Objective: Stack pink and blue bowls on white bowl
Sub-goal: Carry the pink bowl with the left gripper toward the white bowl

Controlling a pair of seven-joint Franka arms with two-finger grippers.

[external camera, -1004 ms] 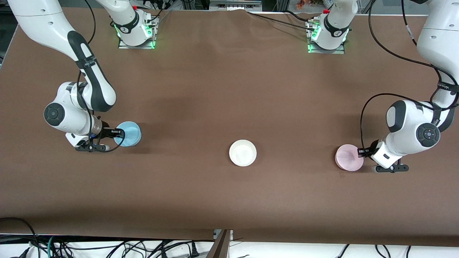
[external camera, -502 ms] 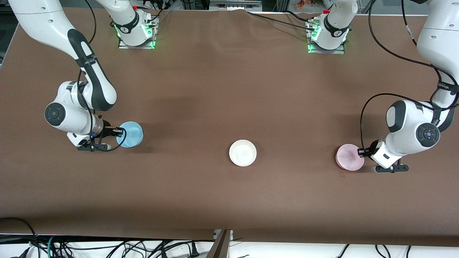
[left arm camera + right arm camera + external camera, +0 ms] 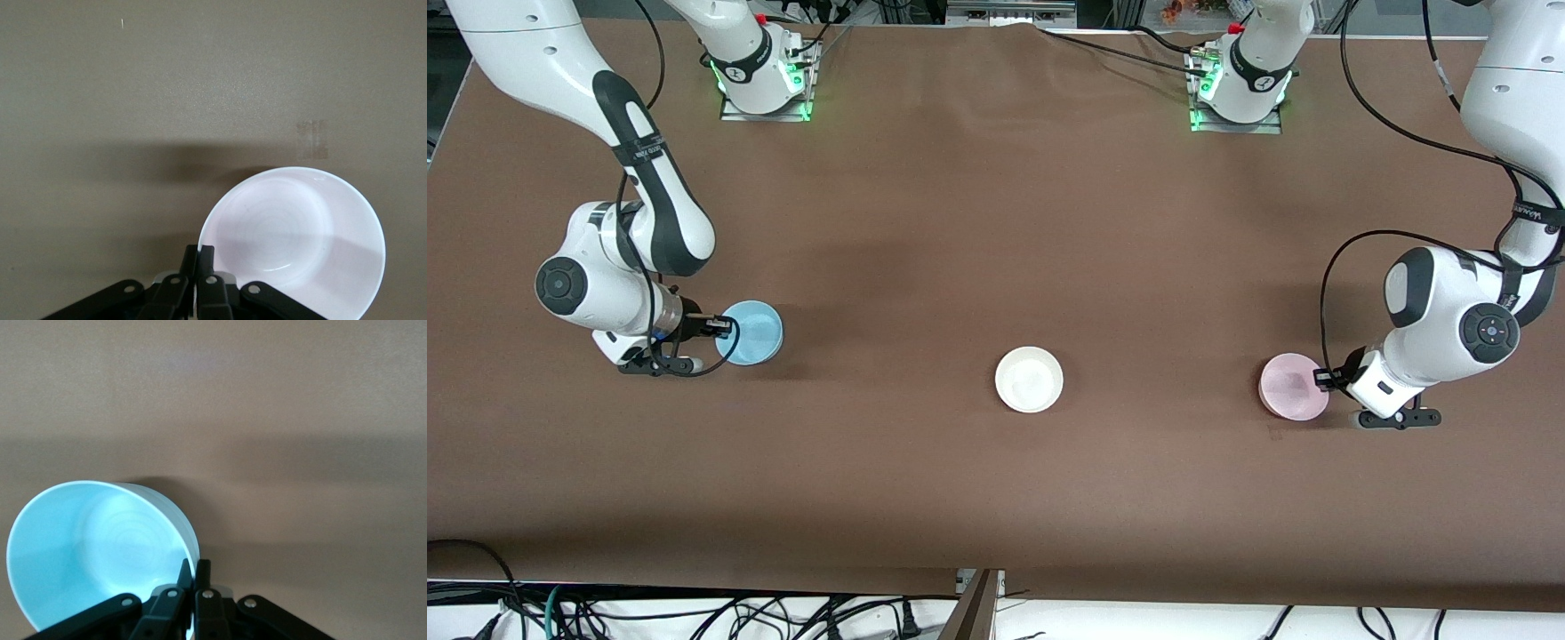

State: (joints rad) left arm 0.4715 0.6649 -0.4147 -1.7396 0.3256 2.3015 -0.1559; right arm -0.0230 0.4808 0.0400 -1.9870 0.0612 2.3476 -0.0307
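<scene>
The white bowl (image 3: 1029, 380) sits upright mid-table. My right gripper (image 3: 723, 328) is shut on the rim of the light blue bowl (image 3: 750, 332) and holds it tilted just above the table at the right arm's end; in the right wrist view the fingers (image 3: 201, 577) pinch the blue bowl's (image 3: 93, 550) wall. My left gripper (image 3: 1319, 380) is shut on the rim of the pale pink bowl (image 3: 1289, 388) at the left arm's end, slightly raised; in the left wrist view the fingers (image 3: 205, 257) clamp the pink bowl's (image 3: 293, 243) rim.
The brown table (image 3: 996, 222) carries only the three bowls. Both arm bases (image 3: 765, 80) stand along its edge farthest from the front camera. Cables lie below the edge nearest that camera.
My right gripper has lifted the blue bowl slightly and shifted it a little toward the table's middle. The pink bowl in my left gripper has risen a touch.
</scene>
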